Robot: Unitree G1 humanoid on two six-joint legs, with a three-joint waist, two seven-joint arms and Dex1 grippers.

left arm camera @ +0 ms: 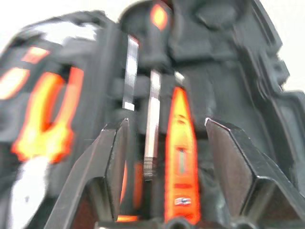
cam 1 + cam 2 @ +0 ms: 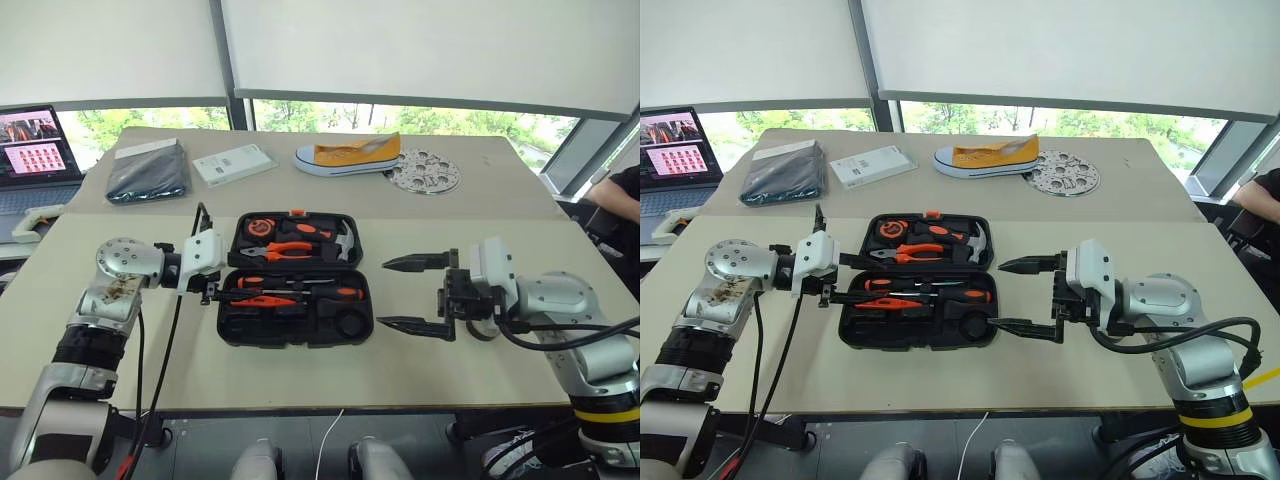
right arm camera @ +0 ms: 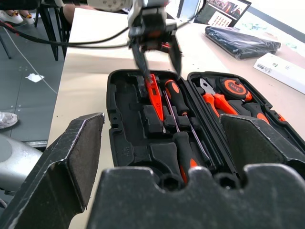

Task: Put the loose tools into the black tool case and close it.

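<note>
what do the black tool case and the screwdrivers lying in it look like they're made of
The black tool case looks like moulded matt plastic: shaped recesses, rounded rim, no shine. The screwdrivers seem to have bare metal shafts, thin and silvery with a light glint, and orange-and-black handles that are probably plastic or rubber; the frames leave that open.

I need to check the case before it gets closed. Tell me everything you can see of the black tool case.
The case is a black moulded plastic clamshell lying open and flat on the table. The far half holds pliers, a tape measure and a hammer in shaped recesses. The near half holds two screwdrivers and the knife. An orange latch sits on the far edge. The left claw hangs open over the knife end; the right claw stands open beside it.
</note>
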